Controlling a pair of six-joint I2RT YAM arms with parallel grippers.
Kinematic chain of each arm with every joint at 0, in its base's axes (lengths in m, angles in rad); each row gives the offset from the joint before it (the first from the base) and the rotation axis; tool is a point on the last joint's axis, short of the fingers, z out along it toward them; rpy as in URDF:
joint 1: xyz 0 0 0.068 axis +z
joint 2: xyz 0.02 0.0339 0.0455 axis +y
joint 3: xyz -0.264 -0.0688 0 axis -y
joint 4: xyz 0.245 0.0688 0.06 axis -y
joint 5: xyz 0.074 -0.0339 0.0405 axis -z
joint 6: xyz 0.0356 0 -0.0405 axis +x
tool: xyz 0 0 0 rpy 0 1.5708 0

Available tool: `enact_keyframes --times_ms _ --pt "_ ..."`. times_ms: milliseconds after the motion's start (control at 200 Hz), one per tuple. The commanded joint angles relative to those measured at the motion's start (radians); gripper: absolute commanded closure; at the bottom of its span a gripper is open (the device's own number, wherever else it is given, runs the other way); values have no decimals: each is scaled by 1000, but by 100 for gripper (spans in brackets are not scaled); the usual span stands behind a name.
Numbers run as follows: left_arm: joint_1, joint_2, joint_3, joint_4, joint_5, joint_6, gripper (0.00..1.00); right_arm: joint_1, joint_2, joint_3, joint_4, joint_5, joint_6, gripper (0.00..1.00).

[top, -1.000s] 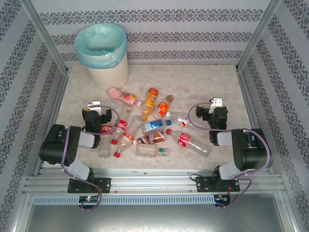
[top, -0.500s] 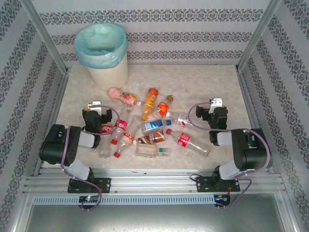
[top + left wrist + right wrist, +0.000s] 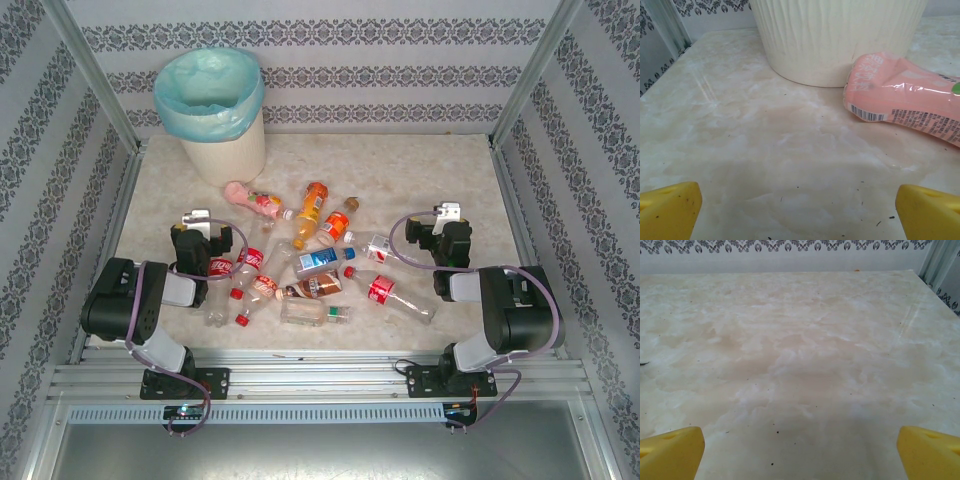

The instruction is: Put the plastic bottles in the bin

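Several plastic bottles lie in a loose heap (image 3: 305,258) mid-table: a pink one (image 3: 250,198), orange ones (image 3: 313,203), a blue-labelled one (image 3: 320,260) and clear red-labelled ones (image 3: 385,292). The cream bin (image 3: 210,110) with its turquoise liner stands at the back left. My left gripper (image 3: 200,224) sits low at the heap's left edge, open, facing the bin. In the left wrist view my left gripper (image 3: 800,215) holds nothing; the bin wall (image 3: 840,40) and pink bottle (image 3: 905,102) lie ahead. My right gripper (image 3: 447,216) rests right of the heap; this gripper (image 3: 800,455) stands open over bare table.
Patterned walls and metal posts (image 3: 95,80) close the table on three sides. The marble tabletop (image 3: 400,170) is bare behind the heap and to the right. A metal rail (image 3: 320,375) runs along the near edge by the arm bases.
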Motion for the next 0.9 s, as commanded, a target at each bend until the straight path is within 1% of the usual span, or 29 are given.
enact_keyframes --times_ms 0,70,185,250,295,345,400,480,600,679,749,784,839,899 --pt "11 -83 -37 41 27 3 0 0 -91 46 -102 -5 -14 2" --pt "11 -160 -39 -24 22 1 0 1 -175 77 -245 -21 -7 2" --pt "10 -272 -26 -136 8 -2 0 4 -289 114 -406 -50 -2 2" --pt "9 -326 -18 -177 -3 -16 0 8 -337 161 -568 -39 39 2" --pt "8 -361 -7 -211 0 -31 0 12 -355 198 -675 -32 97 2" --pt "8 -405 11 -258 14 -50 0 13 -368 225 -770 -73 153 2" --pt "9 -449 39 -326 22 -80 1 27 -384 241 -830 -136 174 2" --pt "6 -501 87 -424 32 -123 3 66 -422 245 -895 -131 199 3" --pt "1 -568 167 -565 56 -217 9 110 -477 273 -991 -196 204 11" --pt "-11 -587 236 -654 105 -304 12 159 -506 331 -1125 -227 216 15" --pt "-37 -577 331 -759 144 -377 14 220 -526 398 -1280 -218 236 16" --pt "-55 -560 386 -810 184 -398 15 257 -535 431 -1369 -196 246 15" --pt "-106 -524 477 -900 243 -407 15 320 -547 475 -1491 -145 272 14" --pt "-190 -476 578 -1002 305 -368 15 387 -560 510 -1627 -82 295 13"
